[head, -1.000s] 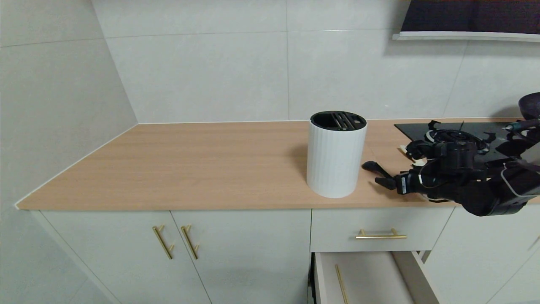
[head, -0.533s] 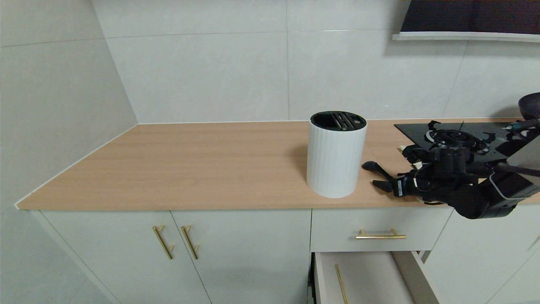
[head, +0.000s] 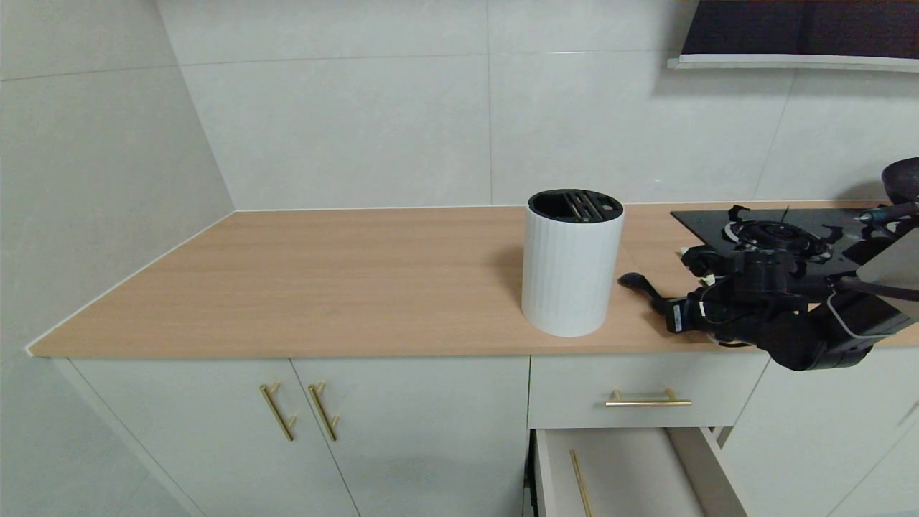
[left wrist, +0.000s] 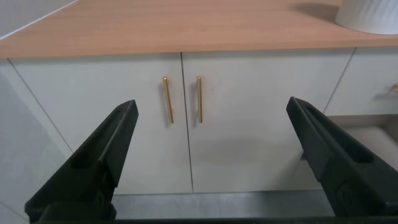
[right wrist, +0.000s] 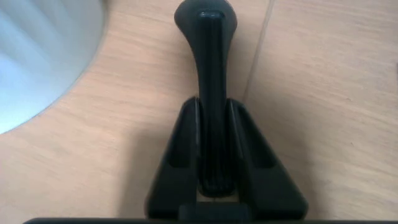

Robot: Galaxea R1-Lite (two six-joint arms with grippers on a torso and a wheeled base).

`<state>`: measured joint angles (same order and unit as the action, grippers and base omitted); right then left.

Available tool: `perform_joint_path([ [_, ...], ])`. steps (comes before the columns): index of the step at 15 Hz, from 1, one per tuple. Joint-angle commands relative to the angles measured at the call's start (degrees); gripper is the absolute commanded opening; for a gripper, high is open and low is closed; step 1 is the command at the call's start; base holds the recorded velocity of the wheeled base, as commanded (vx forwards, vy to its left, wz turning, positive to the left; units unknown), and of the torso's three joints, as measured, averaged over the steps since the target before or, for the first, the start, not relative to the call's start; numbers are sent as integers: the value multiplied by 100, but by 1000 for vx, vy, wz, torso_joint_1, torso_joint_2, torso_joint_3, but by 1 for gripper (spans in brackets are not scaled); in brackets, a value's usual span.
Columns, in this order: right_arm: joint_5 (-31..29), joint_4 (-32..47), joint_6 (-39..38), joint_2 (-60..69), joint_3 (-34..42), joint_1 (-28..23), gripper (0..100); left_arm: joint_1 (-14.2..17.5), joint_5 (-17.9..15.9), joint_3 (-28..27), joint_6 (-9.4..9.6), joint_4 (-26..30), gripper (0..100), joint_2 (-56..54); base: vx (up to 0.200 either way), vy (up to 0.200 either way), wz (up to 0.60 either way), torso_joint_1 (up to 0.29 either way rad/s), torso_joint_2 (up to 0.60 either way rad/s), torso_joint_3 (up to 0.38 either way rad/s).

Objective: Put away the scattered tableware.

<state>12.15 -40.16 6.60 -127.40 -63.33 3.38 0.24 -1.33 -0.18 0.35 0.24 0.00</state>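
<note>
A white ribbed utensil holder with a black slotted top stands on the wooden counter. Just to its right lies a black utensil handle, its rounded end pointing at the holder. My right gripper is low over the counter and shut on that handle. In the right wrist view both fingers clamp the black handle, with the right gripper beside the holder's wall. My left gripper hangs open below counter height, facing the cabinet doors, with nothing between its fingers.
A black gas hob with a pan lies behind the right arm. Under the counter a drawer is pulled open beneath a closed one with a gold handle. Cabinet doors carry gold handles.
My right gripper's fingers, spread beside the handle a second ago, have come together on it. The arm has edged slightly down. The holder has not moved.
</note>
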Motion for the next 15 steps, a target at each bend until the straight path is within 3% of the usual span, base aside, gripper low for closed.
perform_joint_path([
  [1,-117,-1,-35,5,-39,75,0,2,1,1,0,2,100,0,0,0,0,0,0,0],
  [4,-565,298,-449,286,-30,225,0,2,1,1,0,2,100,0,0,0,0,0,0,0],
  [9,-1576,2671,-2013,2114,260,647,0,2,1,1,0,2,100,0,0,0,0,0,0,0],
  [15,-1514,2732,-2198,3749,1833,796,0,2,1,1,0,2,100,0,0,0,0,0,0,0],
])
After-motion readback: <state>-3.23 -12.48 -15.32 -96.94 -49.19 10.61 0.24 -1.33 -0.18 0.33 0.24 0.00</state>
